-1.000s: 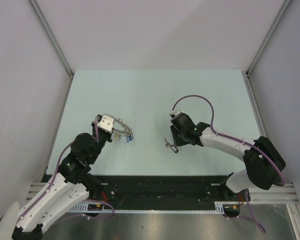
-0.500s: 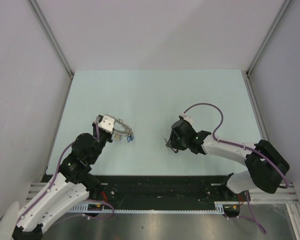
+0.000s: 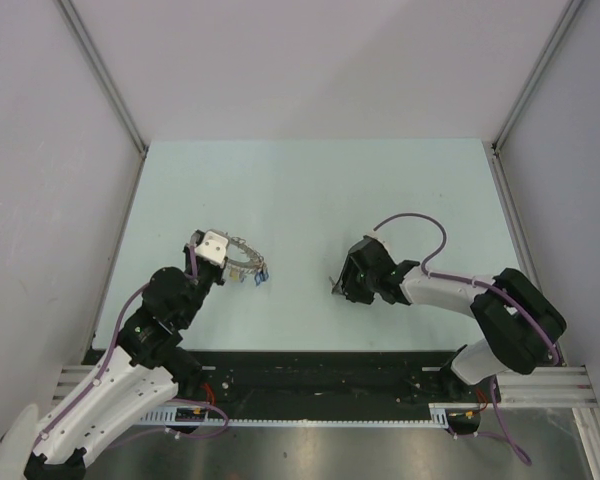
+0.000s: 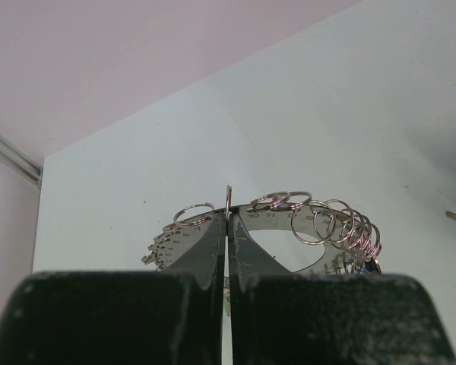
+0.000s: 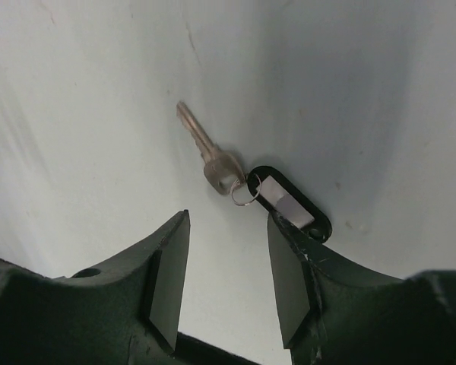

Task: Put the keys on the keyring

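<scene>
My left gripper [image 4: 228, 222] is shut on the thin silver keyring [image 4: 229, 196], which stands edge-on between the jaws. Several small split rings [image 4: 334, 224] fan round it. In the top view the keyring [image 3: 244, 256] sits at my left gripper [image 3: 230, 264], with a blue key head [image 3: 261, 273] at its right end. My right gripper [image 5: 229, 220] is open and empty, low over a loose silver key [image 5: 210, 156] joined by a small ring to a black tag [image 5: 292, 204]. The tag's end shows beyond the right finger. In the top view most of this key shows beside my right gripper.
The pale green table [image 3: 310, 190] is bounded by grey walls with metal rails at the left [image 3: 100, 75] and right [image 3: 540, 70]. A black rail [image 3: 320, 375] runs along the near edge.
My right gripper has moved left and down over the loose key, and the black tag is now hidden under it in the top view. The left gripper and keyring have not moved.
</scene>
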### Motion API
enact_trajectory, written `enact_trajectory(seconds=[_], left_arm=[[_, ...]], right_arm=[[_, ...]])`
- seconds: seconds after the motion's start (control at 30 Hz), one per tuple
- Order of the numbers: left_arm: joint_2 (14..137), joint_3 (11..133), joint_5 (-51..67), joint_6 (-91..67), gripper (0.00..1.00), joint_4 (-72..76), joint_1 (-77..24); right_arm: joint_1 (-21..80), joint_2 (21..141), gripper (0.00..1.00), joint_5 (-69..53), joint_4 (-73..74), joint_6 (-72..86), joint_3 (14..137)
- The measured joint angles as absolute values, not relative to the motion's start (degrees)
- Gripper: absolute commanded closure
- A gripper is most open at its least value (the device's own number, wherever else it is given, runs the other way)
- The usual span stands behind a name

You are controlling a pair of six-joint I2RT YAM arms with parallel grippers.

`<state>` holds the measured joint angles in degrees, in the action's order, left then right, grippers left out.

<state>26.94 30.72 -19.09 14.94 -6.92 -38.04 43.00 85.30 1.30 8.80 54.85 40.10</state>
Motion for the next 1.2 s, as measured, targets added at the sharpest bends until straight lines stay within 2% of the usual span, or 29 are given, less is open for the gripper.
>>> enact_trajectory(seconds=[0.2,0.4,0.7,1.2], left_arm=[[26.9,30.7,-19.1,15.0,1.0,-6.9,-38.0],[26.9,30.7,-19.1,14.9,1.0,-6.9,-38.0],[26.9,30.7,-19.0,14.9,1.0,-6.9,-38.0],[26.1,30.7,-18.8,14.9,0.99,-6.9,-38.0]], right_arm=[[37.1,86.7,0.48,0.7,5.1,51.1,40.1],[33.2,89.0,0.52,2.0,5.1,42.9,42.7],[34.1,88.9,0.64,8.0,10.7,37.8,46.0],[40.3,94.1,0.61,16.7,18.3,30.6,56.8]])
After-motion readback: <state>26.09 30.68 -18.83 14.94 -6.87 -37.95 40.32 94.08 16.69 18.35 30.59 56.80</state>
